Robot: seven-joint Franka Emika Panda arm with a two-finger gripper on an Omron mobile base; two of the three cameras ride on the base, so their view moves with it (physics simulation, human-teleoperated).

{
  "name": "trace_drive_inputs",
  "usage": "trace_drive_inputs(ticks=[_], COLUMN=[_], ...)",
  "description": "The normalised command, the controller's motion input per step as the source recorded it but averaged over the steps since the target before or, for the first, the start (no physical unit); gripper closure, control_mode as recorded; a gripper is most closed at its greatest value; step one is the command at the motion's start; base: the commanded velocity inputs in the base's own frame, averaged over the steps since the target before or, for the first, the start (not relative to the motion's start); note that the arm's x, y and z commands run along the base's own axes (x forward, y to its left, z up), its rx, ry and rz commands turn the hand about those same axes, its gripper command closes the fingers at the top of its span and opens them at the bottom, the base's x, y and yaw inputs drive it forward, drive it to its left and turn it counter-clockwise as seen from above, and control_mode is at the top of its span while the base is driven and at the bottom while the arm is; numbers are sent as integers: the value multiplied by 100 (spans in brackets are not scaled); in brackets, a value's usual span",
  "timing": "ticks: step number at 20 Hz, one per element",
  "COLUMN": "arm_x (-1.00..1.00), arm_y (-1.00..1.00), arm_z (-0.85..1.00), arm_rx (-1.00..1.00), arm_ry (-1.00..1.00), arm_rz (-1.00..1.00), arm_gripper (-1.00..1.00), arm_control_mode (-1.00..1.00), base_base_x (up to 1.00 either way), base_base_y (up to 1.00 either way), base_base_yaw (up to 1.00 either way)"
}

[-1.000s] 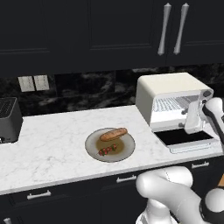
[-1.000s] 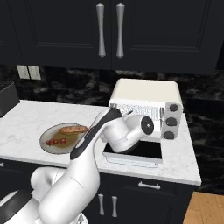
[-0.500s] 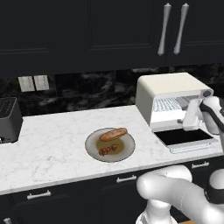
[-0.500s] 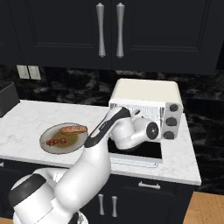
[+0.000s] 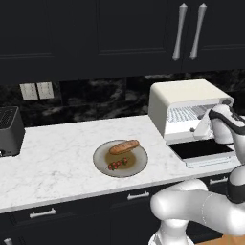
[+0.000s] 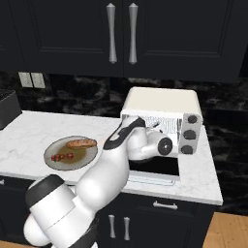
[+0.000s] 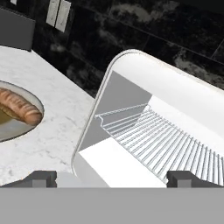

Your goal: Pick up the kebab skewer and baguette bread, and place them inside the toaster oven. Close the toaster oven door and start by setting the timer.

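Cream oven (image 5: 189, 98) stands with door (image 5: 203, 152) down, rack bare; gripper (image 7: 112, 178) before its mouth, jaws spread, holding nothing. Baguette (image 5: 124, 146) and skewer (image 5: 117, 165) lie on plate (image 5: 139, 166).

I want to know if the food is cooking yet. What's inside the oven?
Just a bare wire rack inside the oven. The bread and skewer sit on the plate. The arm hides the right part of the inside.

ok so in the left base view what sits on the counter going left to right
black toaster → plate with the baguette bread and kebab skewer on it → toaster oven, its door folded down open
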Motion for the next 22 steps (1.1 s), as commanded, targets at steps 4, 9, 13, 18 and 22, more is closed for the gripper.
trace_drive_inputs(ticks=[4,9,13,18,22], arm_x=[48,47,29,30,32], arm_y=[-7,-19,-25,-17,-10], arm_z=[-19,-9,-12,-9,-4], arm_rx=[0,0,0,0,0], arm_ry=[-8,-5,0,0,0], arm_rz=[-9,-1,0,0,0], arm_gripper=[-100,-100,-100,-100,-100], arm_control_mode=[-100,-100,-100,-100,-100], base_base_x=[0,0,0,0,0], base_base_y=[0,0,0,0,0], base_base_yaw=[0,0,0,0,0])
